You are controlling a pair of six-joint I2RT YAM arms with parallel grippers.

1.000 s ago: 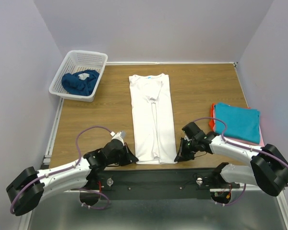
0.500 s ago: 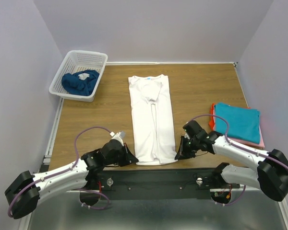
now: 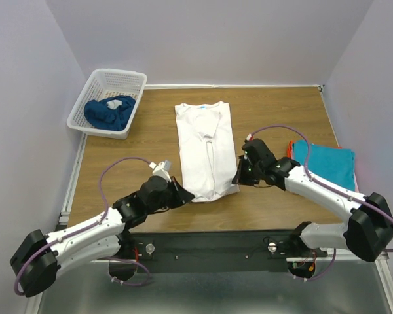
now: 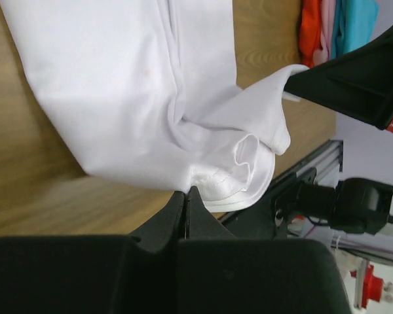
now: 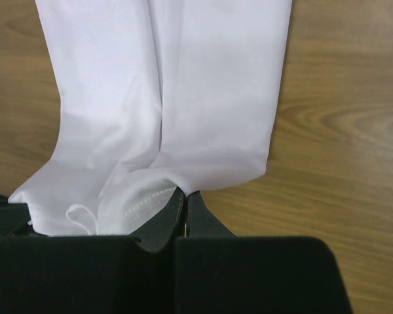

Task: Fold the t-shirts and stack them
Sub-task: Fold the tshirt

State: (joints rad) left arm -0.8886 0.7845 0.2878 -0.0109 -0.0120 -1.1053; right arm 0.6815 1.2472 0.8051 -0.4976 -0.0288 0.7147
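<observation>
The white t-shirt (image 3: 206, 140), folded into a long narrow strip, lies in the middle of the table with its neck at the far end. My left gripper (image 3: 185, 197) is shut on its near left hem corner (image 4: 209, 180). My right gripper (image 3: 238, 178) is shut on its near right hem corner (image 5: 177, 186). Both hold the hem lifted off the table and drawn toward the far end, so the near part bunches. A folded stack with the teal t-shirt (image 3: 327, 167) on top, red-orange and pink edges below, sits at the right. A dark blue t-shirt (image 3: 109, 111) lies in the basket.
The white lattice basket (image 3: 121, 80) stands at the far left corner. Bare wood table (image 3: 281, 118) lies on both sides of the white shirt. The black rail with the arm bases (image 3: 216, 245) runs along the near edge.
Both grippers have lifted the white shirt's near hem and carried it away from the near edge toward the far end. The shirt's visible length has shortened.
</observation>
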